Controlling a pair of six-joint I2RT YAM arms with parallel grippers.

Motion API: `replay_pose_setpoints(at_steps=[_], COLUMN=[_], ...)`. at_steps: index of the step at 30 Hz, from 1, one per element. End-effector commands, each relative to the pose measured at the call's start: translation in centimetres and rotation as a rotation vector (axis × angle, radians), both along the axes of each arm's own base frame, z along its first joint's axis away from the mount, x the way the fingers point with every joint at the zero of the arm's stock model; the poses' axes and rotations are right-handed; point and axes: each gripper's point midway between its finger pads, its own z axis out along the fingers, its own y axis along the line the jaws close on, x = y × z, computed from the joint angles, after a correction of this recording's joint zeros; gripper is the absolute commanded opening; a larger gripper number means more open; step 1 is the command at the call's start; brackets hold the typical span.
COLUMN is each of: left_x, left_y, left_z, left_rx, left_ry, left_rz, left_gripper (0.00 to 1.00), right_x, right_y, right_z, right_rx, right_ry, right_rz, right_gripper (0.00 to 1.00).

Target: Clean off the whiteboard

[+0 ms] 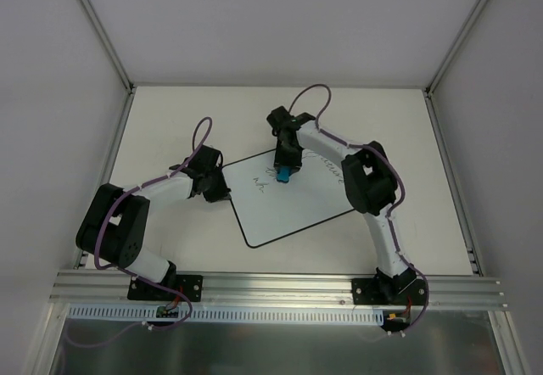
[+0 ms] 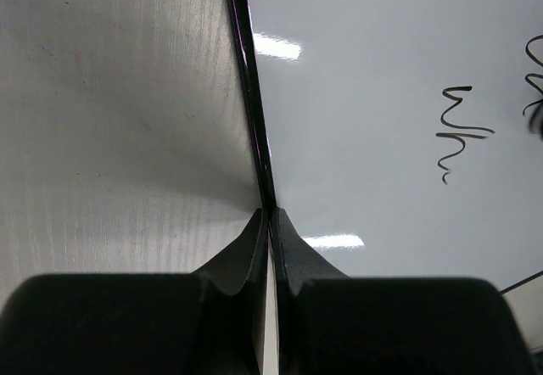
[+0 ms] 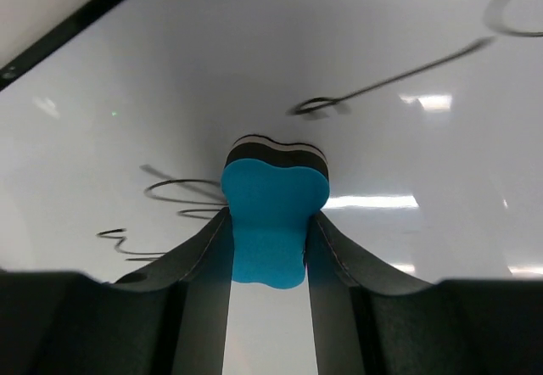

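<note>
The whiteboard (image 1: pixel 284 215) lies tilted on the table, with dark scribbles (image 1: pixel 261 184) near its upper part. My left gripper (image 1: pixel 224 190) is shut on the board's left black border, with the edge (image 2: pixel 251 95) running between its closed fingertips (image 2: pixel 268 215). My right gripper (image 1: pixel 283 168) is shut on the blue peanut-shaped eraser (image 1: pixel 283 175) and presses its dark felt side onto the board. In the right wrist view the eraser (image 3: pixel 273 190) sits between the fingers, with loops of writing (image 3: pixel 178 193) to its left and a long stroke (image 3: pixel 390 78) beyond it. More writing (image 2: pixel 458 129) shows in the left wrist view.
The pale table (image 1: pixel 170 120) is enclosed by white walls with metal posts (image 1: pixel 102 31) at the back corners. An aluminium rail (image 1: pixel 280 288) runs along the near edge and carries both arm bases. Purple cables loop above each arm.
</note>
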Motion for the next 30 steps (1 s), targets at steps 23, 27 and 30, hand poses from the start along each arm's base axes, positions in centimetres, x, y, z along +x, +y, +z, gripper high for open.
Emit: replay_pose_setpoints(at_steps=[23, 27, 30], left_x=[-4.1, -4.3, -4.6], left_y=[1.2, 1.2, 1.2], left_z=[-2.2, -2.3, -2.4], left_rx=[0.076, 0.074, 0.071], left_ry=[0.152, 0.158, 0.166], left_rz=[-0.014, -0.016, -0.017], left_gripper=[0.00, 0.00, 0.00], right_x=[-10.0, -9.6, -8.2], right_y=[0.6, -1.9, -2.8], right_z=[-0.3, -0.5, -0.4], right_rx=[-0.168, -0.148, -0.115], right_ry=[0.057, 0.066, 0.052], right_rz=[0.234, 0.166, 0.115], right_gripper=[0.00, 0.00, 0.00])
